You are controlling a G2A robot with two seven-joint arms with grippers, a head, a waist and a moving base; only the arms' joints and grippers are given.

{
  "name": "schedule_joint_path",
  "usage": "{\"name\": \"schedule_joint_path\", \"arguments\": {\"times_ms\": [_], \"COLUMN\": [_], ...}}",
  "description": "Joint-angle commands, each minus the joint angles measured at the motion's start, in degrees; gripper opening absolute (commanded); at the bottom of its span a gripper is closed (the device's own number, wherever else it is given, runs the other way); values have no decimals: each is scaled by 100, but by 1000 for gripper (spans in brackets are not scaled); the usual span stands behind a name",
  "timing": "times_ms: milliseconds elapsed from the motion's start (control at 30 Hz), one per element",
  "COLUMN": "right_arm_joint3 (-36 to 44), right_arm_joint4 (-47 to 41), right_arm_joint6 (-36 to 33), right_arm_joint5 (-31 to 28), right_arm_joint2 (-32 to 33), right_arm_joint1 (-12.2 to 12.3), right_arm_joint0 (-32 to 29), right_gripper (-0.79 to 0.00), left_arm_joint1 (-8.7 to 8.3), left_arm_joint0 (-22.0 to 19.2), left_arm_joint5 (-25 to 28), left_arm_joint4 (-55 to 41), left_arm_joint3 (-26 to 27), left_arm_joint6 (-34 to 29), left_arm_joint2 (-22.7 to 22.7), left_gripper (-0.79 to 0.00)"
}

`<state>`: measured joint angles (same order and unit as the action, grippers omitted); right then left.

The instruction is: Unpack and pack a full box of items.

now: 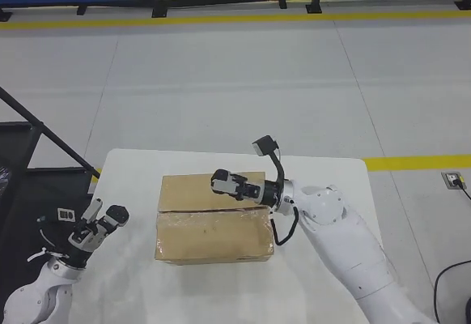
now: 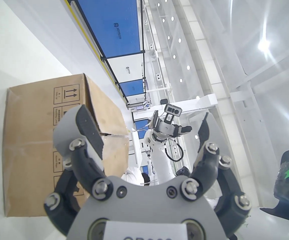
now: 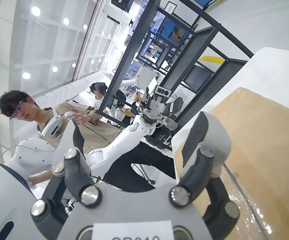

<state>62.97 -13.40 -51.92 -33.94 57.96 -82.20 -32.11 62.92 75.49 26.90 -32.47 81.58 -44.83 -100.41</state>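
On the white counter (image 1: 324, 182), the stiff, probably heavy brown cardboard box (image 1: 211, 236) invites a taped-seam hold; left tool (image 1: 108, 213) and right tool (image 1: 218, 182) gape wide.

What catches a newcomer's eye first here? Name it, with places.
The closed, taped cardboard box at the middle of the white table draws the eye first. The right gripper hangs open over its top, and the left gripper is open too, off to the box's side, apart from it.
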Motion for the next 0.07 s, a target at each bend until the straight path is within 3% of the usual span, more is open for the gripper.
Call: {"name": "schedule_joint_path", "arguments": {"times_ms": [0, 33], "right_arm_joint3": [0, 0], "right_arm_joint4": [0, 0], "right_arm_joint6": [0, 0], "right_arm_joint5": [0, 0], "right_arm_joint2": [0, 0], "right_arm_joint1": [0, 0], "right_arm_joint0": [0, 0], "right_gripper": [0, 0], "left_arm_joint1": [0, 0], "left_arm_joint0": [0, 0], "left_arm_joint5": [0, 0], "left_arm_joint4": [0, 0], "left_arm_joint3": [0, 0], "left_arm_joint6": [0, 0], "left_arm_joint2": [0, 0], "left_gripper": [0, 0]}}
